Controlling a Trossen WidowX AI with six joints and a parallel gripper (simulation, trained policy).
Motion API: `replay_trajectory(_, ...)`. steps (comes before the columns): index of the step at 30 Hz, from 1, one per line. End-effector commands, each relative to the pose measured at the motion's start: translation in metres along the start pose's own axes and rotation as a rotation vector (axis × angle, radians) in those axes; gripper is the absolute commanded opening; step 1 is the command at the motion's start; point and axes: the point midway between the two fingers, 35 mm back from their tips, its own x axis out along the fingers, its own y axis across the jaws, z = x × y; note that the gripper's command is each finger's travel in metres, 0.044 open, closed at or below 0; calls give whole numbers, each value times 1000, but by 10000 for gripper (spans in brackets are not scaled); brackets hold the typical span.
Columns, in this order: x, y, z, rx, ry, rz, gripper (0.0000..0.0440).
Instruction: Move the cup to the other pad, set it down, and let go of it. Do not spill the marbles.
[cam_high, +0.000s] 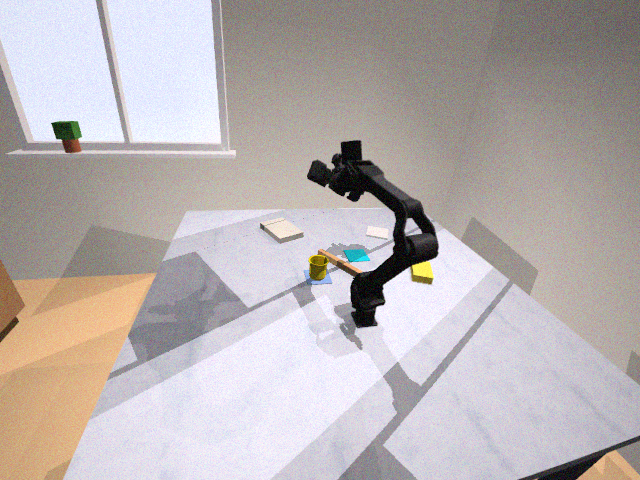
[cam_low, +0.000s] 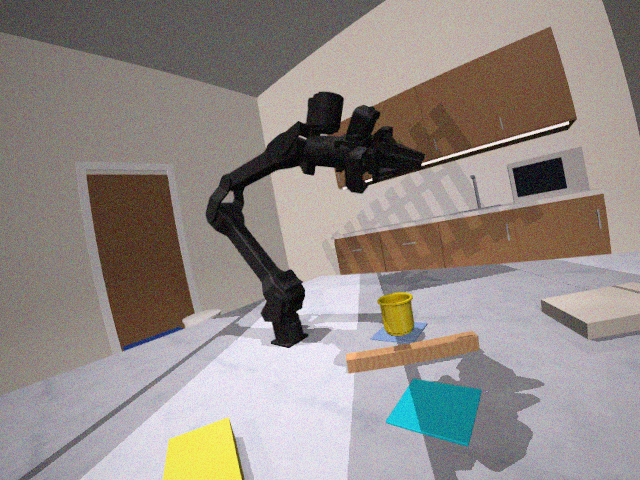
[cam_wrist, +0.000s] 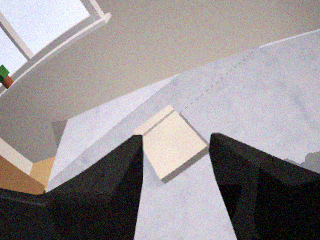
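The yellow cup (cam_high: 317, 268) (cam_low: 397, 315) stands upright on the blue pad (cam_high: 324, 281) (cam_low: 382, 335). The marbles cannot be made out in these views. The teal pad (cam_high: 356, 255) (cam_low: 439, 410) lies bare, on the other side of a wooden bar from the cup. My gripper (cam_low: 421, 159) (cam_wrist: 176, 143) is partly open and empty, high above the table and well away from the cup. In the wrist view the two dark fingertips stand apart, with only the distant tabletop and a beige box showing between them.
The wooden bar (cam_high: 338, 262) (cam_low: 413, 353) lies between the two pads. The beige box (cam_high: 281, 230) (cam_low: 599, 315) (cam_wrist: 175, 145) lies farther off. A yellow block (cam_high: 422, 273) (cam_low: 204, 452) lies beyond the arm's base in the top view. A white slab (cam_high: 377, 232) lies at the back.
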Motion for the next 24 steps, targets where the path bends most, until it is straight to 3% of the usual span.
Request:
replay_trajectory(1,0,6,-2,50,41,4,156)
replay_trajectory(24,0,28,-36,414,347,-123,163)
